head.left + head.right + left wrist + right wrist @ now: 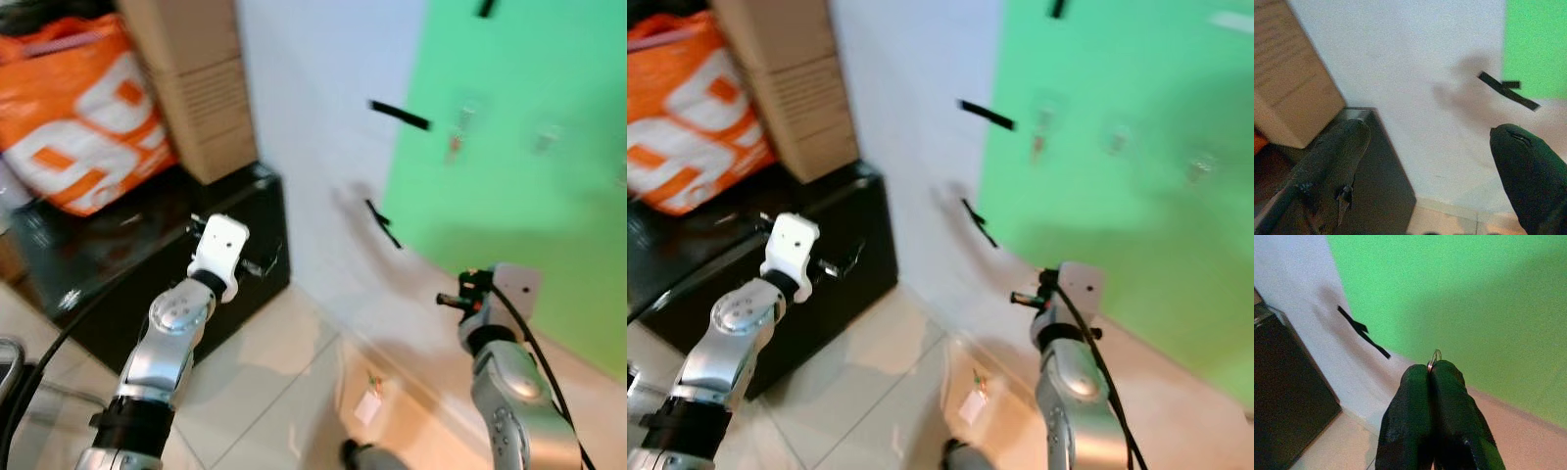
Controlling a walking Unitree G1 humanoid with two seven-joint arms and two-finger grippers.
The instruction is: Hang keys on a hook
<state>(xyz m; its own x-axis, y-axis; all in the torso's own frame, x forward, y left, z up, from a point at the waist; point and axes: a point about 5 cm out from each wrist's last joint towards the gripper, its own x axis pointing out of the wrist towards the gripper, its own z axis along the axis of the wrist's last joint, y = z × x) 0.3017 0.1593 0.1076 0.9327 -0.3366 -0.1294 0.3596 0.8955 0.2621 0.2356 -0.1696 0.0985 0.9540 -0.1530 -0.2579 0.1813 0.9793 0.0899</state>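
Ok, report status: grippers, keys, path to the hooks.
Right gripper shut on key ring, raised before green panel. Left gripper open, moving near black cabinet. Hooks blurred; nothing visibly in the way.

The scene is viewed from head height by the two eye views, angled down toward a white wall (pixel 313 127), a green sheet (pixel 519 147) and a black cabinet (pixel 147 264), with nearly the same area covered by both. The white wall and cabinet are faced up close from the left wrist. The green sheet and strips of black tape (pixel 1362 331) are faced from the right wrist.
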